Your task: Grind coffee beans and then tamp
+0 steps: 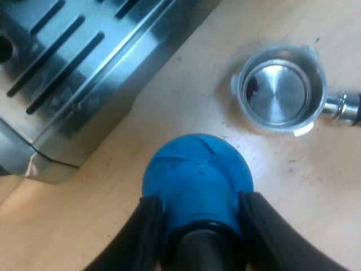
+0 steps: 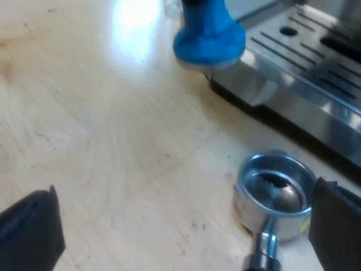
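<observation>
left gripper (image 1: pixel 200 212) clamped on blue tamper (image 1: pixel 197 175), tamper near corner of machine (image 1: pixel 84 68), metal holder (image 1: pixel 280 90) lying loose on wooden table (image 1: pixel 316 192) just beside tamper, right gripper (image 2: pixel 183 223) fingers spread wide, gripping nothing, by holder

Blue tamper (image 1: pixel 196 172) in left claw (image 1: pixel 201 204)

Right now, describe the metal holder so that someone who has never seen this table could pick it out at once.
Start at the espresso machine, steel with slots in its base. On the wooden table beside it lies the metal holder, loose, bowl facing up. Unlike the blue tamper in my left pincer, it is a shiny metal cup with a handle stem.
</observation>
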`<state>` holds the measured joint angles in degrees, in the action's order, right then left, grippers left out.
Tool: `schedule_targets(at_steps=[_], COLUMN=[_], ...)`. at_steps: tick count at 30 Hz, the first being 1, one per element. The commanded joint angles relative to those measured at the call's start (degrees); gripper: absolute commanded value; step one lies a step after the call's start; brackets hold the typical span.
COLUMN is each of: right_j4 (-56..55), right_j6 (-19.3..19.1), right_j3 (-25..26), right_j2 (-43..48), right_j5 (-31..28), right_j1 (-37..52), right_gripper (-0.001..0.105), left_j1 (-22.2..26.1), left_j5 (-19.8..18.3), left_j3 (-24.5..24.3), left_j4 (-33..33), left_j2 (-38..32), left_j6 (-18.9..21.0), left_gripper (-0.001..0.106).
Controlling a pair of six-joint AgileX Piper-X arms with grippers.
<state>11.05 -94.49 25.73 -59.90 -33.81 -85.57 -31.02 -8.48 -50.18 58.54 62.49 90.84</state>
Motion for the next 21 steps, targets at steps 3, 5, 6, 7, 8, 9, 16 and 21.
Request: schedule_targets(at_steps=[3, 5, 6, 7, 8, 9, 16, 21], right_j4=[3.24, 3.86, 4.33, 4.47, 4.68, 5.05, 5.00, 6.70], right_j6=[-1.35, -1.35, -1.35, -1.35, -1.35, -1.90, -3.56, -3.40], right_j3=[0.49, 0.49, 0.49, 0.49, 0.49, 0.49, 0.49, 0.49], right_j2=[0.34, 0.34, 0.34, 0.34, 0.34, 0.34, -0.54, -2.93], right_j5=[5.11, 6.51, 7.37, 7.77, 8.64, 12.69, 15.18, 15.21], right_j1=[3.14, 4.42, 5.36, 5.68, 6.36, 8.33, 9.39, 9.39], right_gripper=[0.090, 0.090, 0.090, 0.090, 0.090, 0.090, 0.090, 0.090], left_j1=[1.20, 8.54, 9.65, 9.65, 10.52, 11.85, 15.21, 15.23], left_j5=[0.13, 0.13, 0.37, 0.37, 0.76, 0.89, 1.00, 2.40], left_j3=[0.66, 4.86, 5.69, 5.69, 6.38, 7.65, 12.89, 15.97], left_j4=[0.11, 0.02, -0.48, -0.48, -1.02, -2.36, -7.09, -10.40], left_j2=[-1.16, -3.09, -3.09, -3.09, -3.09, -3.09, -3.09, -2.96], left_j6=[0.26, 0.14, 0.14, 0.14, 0.14, 0.51, 0.60, 0.60], left_gripper=[0.000, 0.000, 0.000, 0.000, 0.000, 0.000, 0.000, 0.000])
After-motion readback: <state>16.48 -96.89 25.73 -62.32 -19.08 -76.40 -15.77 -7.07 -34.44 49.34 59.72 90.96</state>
